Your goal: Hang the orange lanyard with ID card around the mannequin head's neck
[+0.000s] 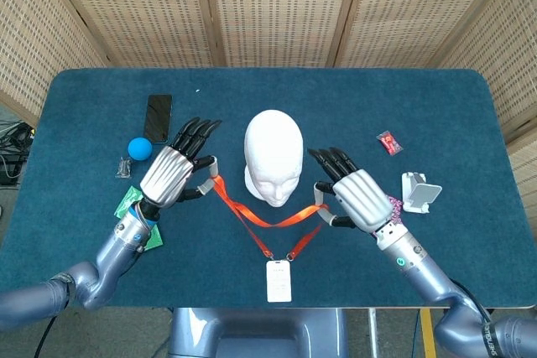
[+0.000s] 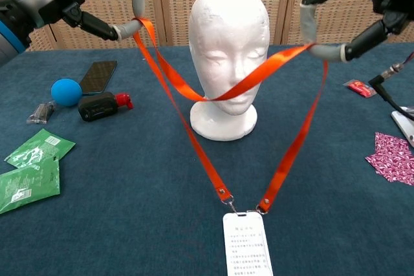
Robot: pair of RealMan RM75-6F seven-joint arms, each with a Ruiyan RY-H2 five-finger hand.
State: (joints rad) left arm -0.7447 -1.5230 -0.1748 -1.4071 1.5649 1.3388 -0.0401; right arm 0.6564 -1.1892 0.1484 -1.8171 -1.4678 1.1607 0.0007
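The orange lanyard (image 2: 284,150) is lifted but not yet over the mannequin head (image 2: 229,56). The left hand (image 1: 172,173) holds one side of the loop pinched between thumb and finger, its other fingers spread; the right hand (image 1: 359,197) holds the other side the same way. The strap sags between the two hands across the front of the face, about chin height in the chest view, and two runs drop from the hands to the ID card (image 2: 246,245), which hangs low or rests on the worktop (image 1: 436,115) nearer the robot than either hand; which, I cannot tell. I judge the pick-up done; raising the loop above the crown, carrying it back and lowering it around the neck remain.

Counted: one lanyard, one card, one mannequin head, two hands. Beyond the left hand lie one phone (image 1: 158,117) and one blue ball (image 1: 139,148).
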